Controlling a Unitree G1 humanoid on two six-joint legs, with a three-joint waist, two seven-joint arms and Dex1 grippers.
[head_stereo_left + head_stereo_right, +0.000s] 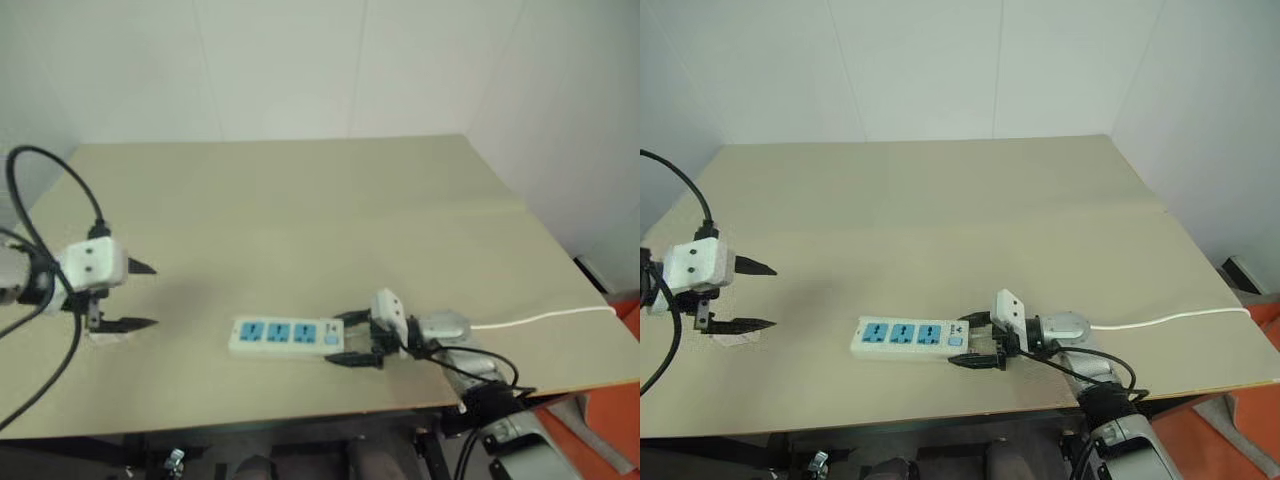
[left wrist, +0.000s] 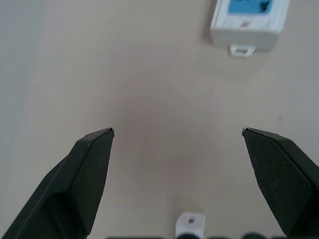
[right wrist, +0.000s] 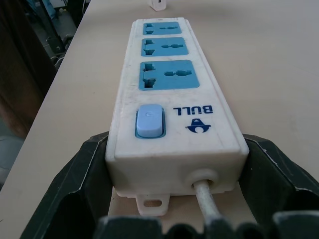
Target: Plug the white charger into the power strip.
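- The left gripper (image 1: pixel 755 295) hangs over the surface (image 1: pixel 300 220) near its left edge, fingers spread wide and empty.
- The white charger (image 2: pixel 191 223) lies on the surface just beneath those fingers — not yet picked up.
- The right gripper (image 1: pixel 975 340) has its fingers around the switch end of the power strip (image 1: pixel 908 337), which lies near the front edge.
- All three sockets are empty, so pickup and plugging remain.
- The right wrist view reveals the switch (image 3: pixel 150 120) and cord (image 3: pixel 207 199) — the head views show these less sharply.
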